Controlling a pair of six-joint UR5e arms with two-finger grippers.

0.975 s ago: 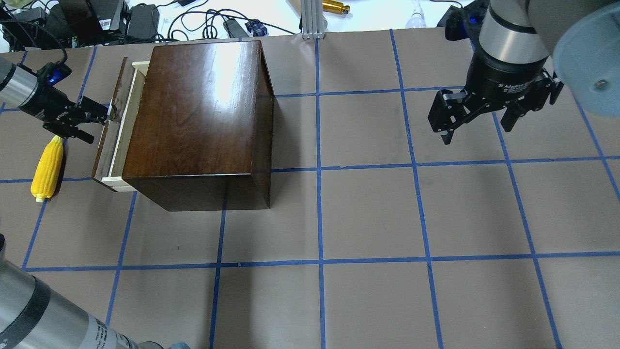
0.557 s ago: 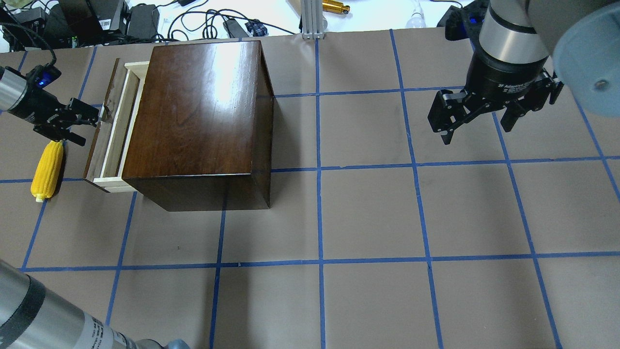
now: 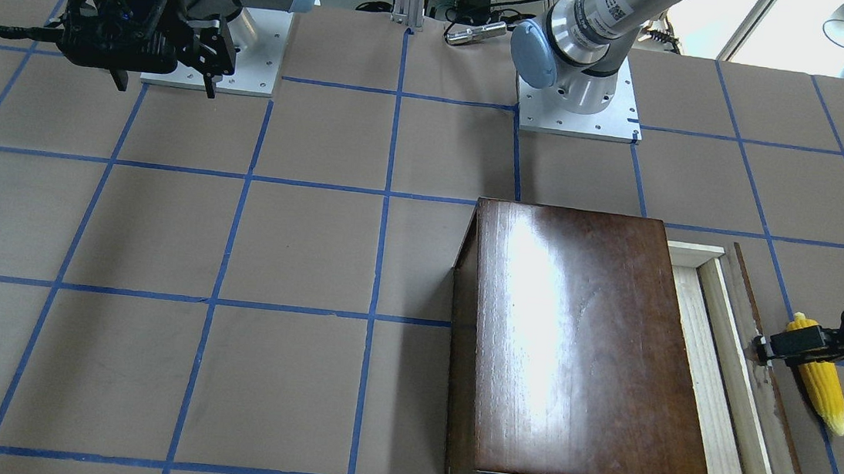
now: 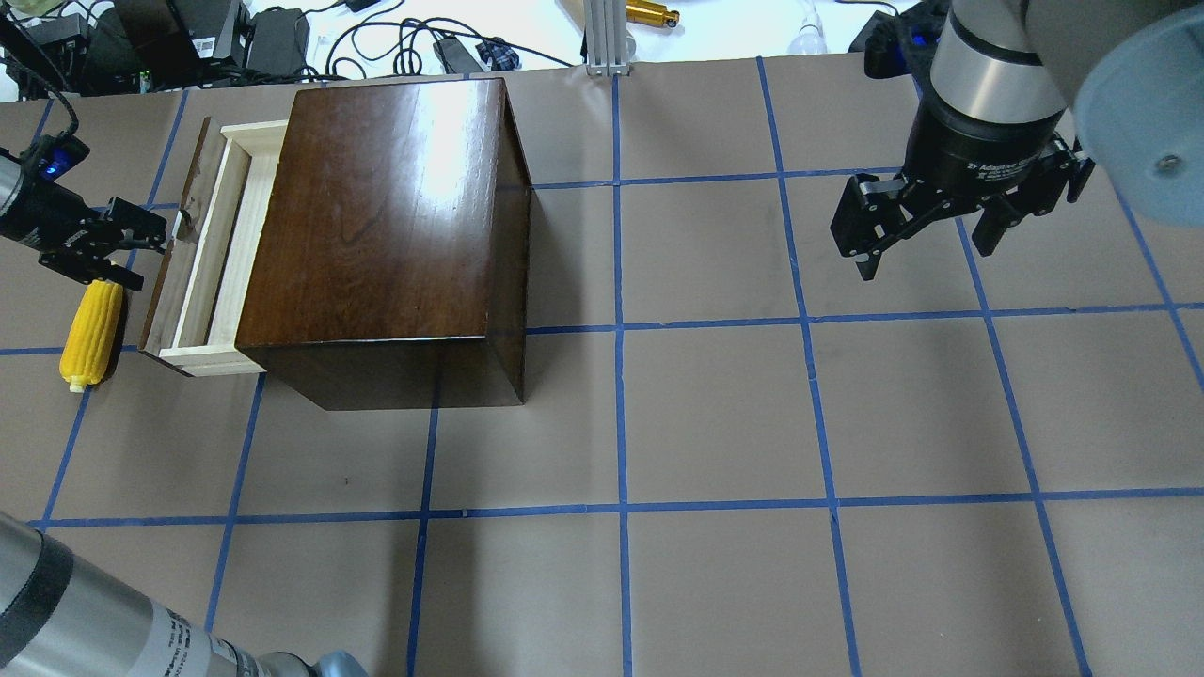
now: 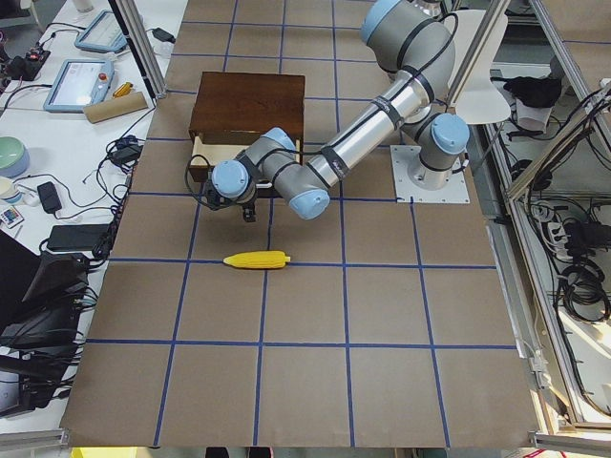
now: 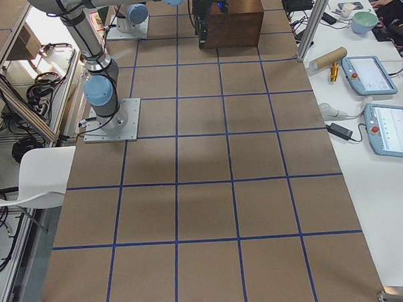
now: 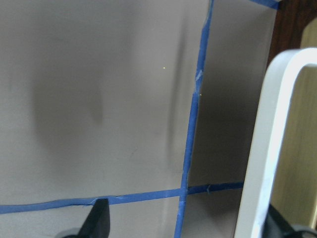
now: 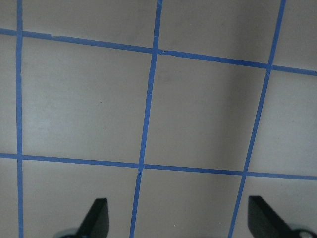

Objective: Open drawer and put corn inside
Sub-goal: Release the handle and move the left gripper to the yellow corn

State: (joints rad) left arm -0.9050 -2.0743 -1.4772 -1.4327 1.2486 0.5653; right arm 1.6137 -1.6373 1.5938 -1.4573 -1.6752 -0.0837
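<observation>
The drawer point(image 4: 202, 249) stands pulled out from the left side of the big dark-brown box point(image 4: 376, 216), and its pale-wood tray shows empty. It also shows in the front view point(image 3: 726, 375). My left gripper point(image 4: 149, 252) is open. Its upper fingertip point(image 4: 162, 226) touches the small metal pull point(image 4: 180, 223) on the dark front panel. The yellow corn point(image 4: 91, 331) lies on the table just left of the drawer, below that gripper, and it also shows in the front view point(image 3: 822, 380). My right gripper point(image 4: 926, 254) is open and empty, hovering far right.
Cables, power bricks and a metal post point(image 4: 602, 38) lie beyond the table's far edge. The brown table point(image 4: 715, 414) carries a blue tape grid. The right wrist view shows only bare table between its fingers point(image 8: 99, 218).
The drawer has slid further out to the left, and my left gripper has moved left with it. The corn and the right arm have not moved.
</observation>
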